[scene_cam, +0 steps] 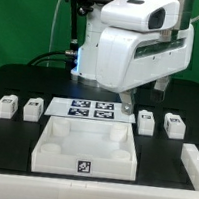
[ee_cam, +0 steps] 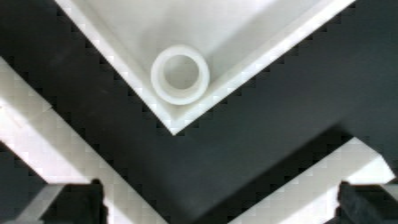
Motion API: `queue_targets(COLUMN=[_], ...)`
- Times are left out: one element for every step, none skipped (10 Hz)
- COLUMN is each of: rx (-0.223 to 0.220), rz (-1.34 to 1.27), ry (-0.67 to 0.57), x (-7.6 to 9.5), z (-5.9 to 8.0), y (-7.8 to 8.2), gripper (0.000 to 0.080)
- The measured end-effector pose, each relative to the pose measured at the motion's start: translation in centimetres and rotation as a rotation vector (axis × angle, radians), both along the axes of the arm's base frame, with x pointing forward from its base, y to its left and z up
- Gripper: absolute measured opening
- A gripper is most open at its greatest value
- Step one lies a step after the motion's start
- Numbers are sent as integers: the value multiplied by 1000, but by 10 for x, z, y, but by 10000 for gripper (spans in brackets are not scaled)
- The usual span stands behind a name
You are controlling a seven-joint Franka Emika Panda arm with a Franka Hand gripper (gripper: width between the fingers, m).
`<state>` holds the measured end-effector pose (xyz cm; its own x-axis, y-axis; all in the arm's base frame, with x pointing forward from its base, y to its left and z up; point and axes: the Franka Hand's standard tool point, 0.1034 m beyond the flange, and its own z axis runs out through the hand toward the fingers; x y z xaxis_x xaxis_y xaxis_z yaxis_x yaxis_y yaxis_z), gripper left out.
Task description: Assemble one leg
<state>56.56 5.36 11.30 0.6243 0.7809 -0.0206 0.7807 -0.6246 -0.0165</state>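
1. Your gripper (ee_cam: pixel 199 207) is spread wide and carries nothing. Its fingers (ee_cam: pixel 50 205) show dimly over white bars, hovering just off a corner of the tray piece (ee_cam: pixel 249 40) that holds a round socket (ee_cam: pixel 180 75).
2. No leg stands in that socket yet. The leg (scene_cam: pixel 146 120) nearest the arm sits just beyond the tray piece's far corner, on the exterior view's right, with a 2nd leg (scene_cam: pixel 173 123) beside it. 2 more legs (scene_cam: pixel 33 107) lie beyond the far corner on the exterior view's left.
3. Risk: if you descend here, a finger may catch the tray piece's raised wall and shove it, because that wall lies just ahead of the open jaws.
4. Risk: those 2 legs stand near each other, so a wide or skewed approach may knock the neighbour.
5. Room: the marker board (scene_cam: pixel 91 110) lies flat just behind the tray piece and blocks nothing. A white bar (scene_cam: pixel 192 164) hems the table beside the tray piece, on the exterior view's right.
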Motion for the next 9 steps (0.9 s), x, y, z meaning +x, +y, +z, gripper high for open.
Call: queue_targets(rx=[0,0,0,1,1,1,1,1,1], rz=[0,0,3,39,39,39,39,39,39], ry=[0,0,0,1,1,1,1,1,2], x=[0,0,0,0,0,0,0,0,0], z=[0,0,0,0,0,0,0,-1,-1], y=[0,0,0,0,0,0,0,0,0], gripper=[650,650,650,650,650,650,650,650,650])
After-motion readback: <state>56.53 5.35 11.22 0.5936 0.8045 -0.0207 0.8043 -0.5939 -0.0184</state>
